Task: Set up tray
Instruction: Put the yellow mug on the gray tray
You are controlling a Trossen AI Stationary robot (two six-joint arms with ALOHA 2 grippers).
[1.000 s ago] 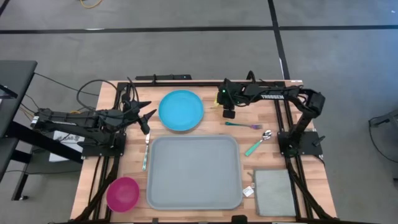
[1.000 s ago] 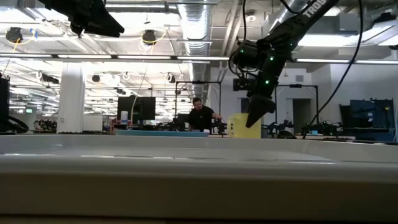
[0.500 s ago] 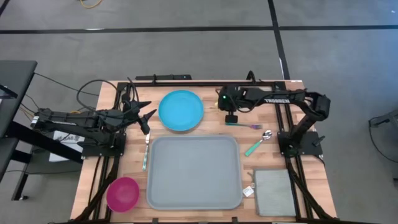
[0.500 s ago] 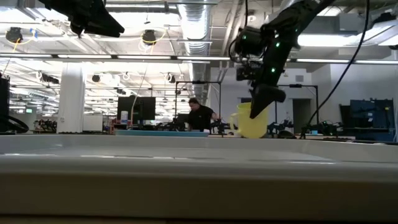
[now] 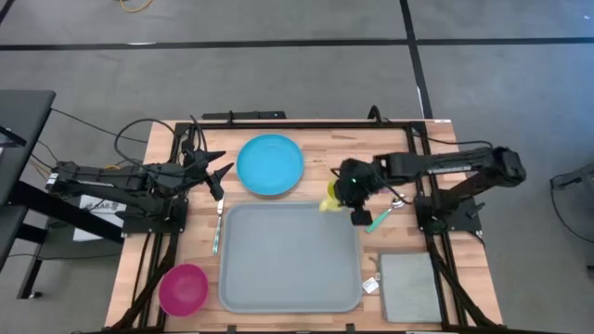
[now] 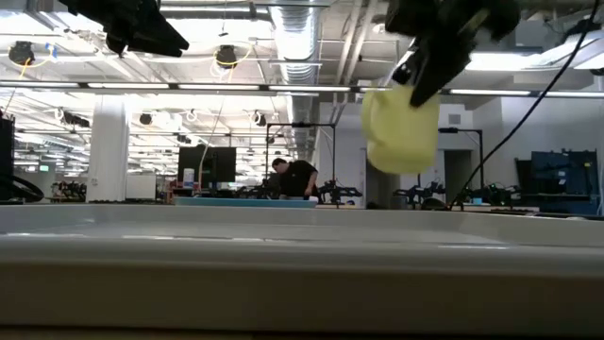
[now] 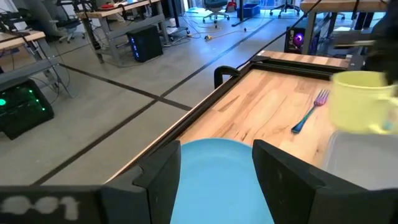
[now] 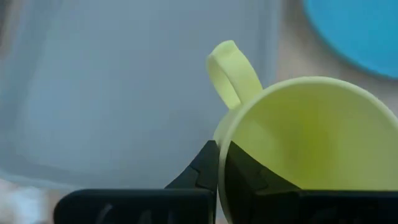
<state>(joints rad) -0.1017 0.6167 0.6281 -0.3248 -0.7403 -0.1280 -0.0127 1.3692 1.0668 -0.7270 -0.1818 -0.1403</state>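
A pale yellow mug [image 5: 329,198] hangs in my right gripper [image 5: 341,196], over the far right corner of the large grey-blue tray [image 5: 289,257]. The low view shows the mug [image 6: 401,129] in the air, well above the tray's rim [image 6: 283,255]. My right gripper [image 8: 222,152] is shut on it. My left gripper [image 5: 223,176] hovers open beside the left side of the blue plate [image 5: 270,165]. Its fingers [image 7: 163,180] frame the plate [image 7: 217,180] and touch nothing. My right gripper pinches the mug's rim [image 8: 222,146], beside the handle [image 8: 231,71]. One finger [image 8: 245,177] is inside the cup and the other [image 8: 202,168] is outside. The fingers come from above, pointing down. The mug is lifted clear and hangs roughly upright below them.
A purple-and-teal fork [image 7: 309,114] and a teal spoon [image 5: 382,219] lie right of the tray's far corner. Another utensil [image 5: 217,232] lies along the tray's left side. A pink bowl [image 5: 183,289] sits near left, a grey square cloth [image 5: 408,287] near right.
My right gripper has carried the yellow mug from the table's far edge toward the near edge and up. The mug stood low by the far edge a second ago. It now hangs lifted clear over the tray's far right corner. My left arm has kept still.
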